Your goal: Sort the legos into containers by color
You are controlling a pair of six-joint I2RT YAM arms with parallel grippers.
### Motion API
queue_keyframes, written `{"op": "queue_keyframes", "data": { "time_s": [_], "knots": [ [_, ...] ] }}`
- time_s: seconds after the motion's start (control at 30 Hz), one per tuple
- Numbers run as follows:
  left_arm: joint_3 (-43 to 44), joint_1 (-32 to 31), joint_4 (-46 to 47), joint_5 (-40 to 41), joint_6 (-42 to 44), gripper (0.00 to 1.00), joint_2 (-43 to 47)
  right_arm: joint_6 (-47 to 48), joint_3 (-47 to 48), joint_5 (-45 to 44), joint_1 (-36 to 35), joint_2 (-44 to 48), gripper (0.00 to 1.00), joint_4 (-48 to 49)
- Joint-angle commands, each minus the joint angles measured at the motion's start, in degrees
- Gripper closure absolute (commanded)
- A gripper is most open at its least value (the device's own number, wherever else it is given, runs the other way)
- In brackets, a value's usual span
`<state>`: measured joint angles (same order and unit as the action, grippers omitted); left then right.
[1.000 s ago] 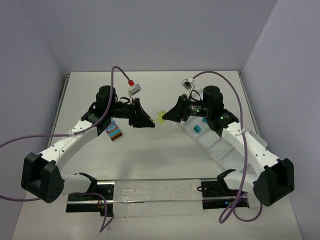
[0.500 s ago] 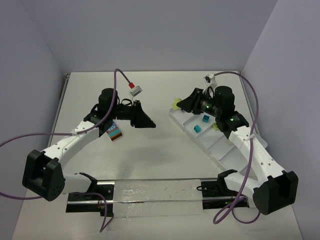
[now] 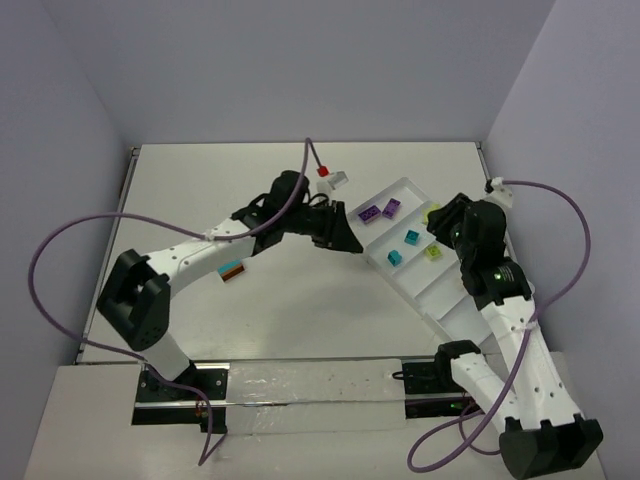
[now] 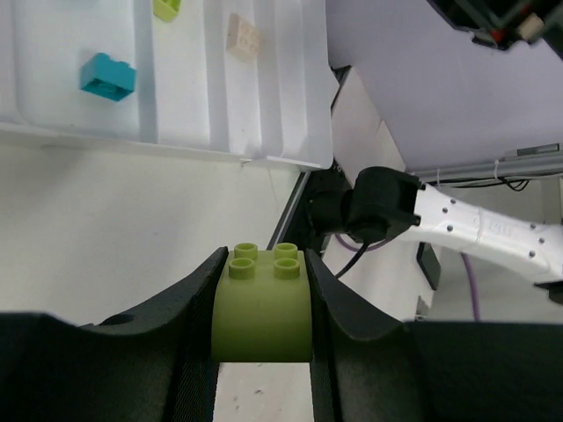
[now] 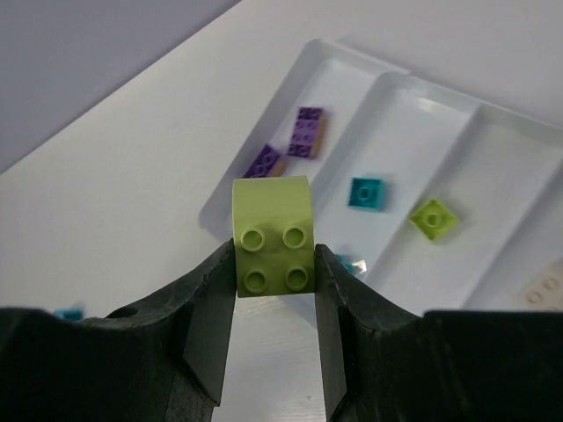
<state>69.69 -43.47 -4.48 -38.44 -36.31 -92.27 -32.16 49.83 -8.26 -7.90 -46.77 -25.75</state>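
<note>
Indoors, lilac walls (image 3: 300,60), white table (image 3: 300,320): left pincer (image 4: 264,271) and right pincer (image 5: 273,257) each grip a lime lego (image 4: 261,318) (image 5: 271,215).

The tray (image 5: 413,132) is smooth white plastic with a soft gloss. The lime green brick (image 4: 261,308) in the left gripper (image 4: 263,259) is smooth satin plastic, like the second lime brick (image 5: 273,220) in the right gripper (image 5: 274,251). The fingers (image 5: 207,308) are matt black plastic. The table (image 3: 300,300) looks matt.
</note>
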Motion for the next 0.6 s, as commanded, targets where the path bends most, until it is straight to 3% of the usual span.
{"op": "queue_keyframes", "data": {
  "time_s": [0.0, 0.23, 0.57],
  "knots": [
    [10.39, -4.89, 0.49, 6.58, -6.06, 1.00, -10.01, -2.78, -3.04, -13.20, 1.95, 6.53, 1.00, -3.19],
    [26.41, -10.77, -3.05, 9.54, -9.53, 1.00, -24.89, -5.82, -3.92, -20.35, 2.71, 13.65, 1.00, -5.79],
    [50.23, -14.70, -14.04, 14.43, -5.10, 1.00, -41.83, -6.96, -6.10, -24.32, 2.89, 21.48, 1.00, -5.41]
  ]
}}
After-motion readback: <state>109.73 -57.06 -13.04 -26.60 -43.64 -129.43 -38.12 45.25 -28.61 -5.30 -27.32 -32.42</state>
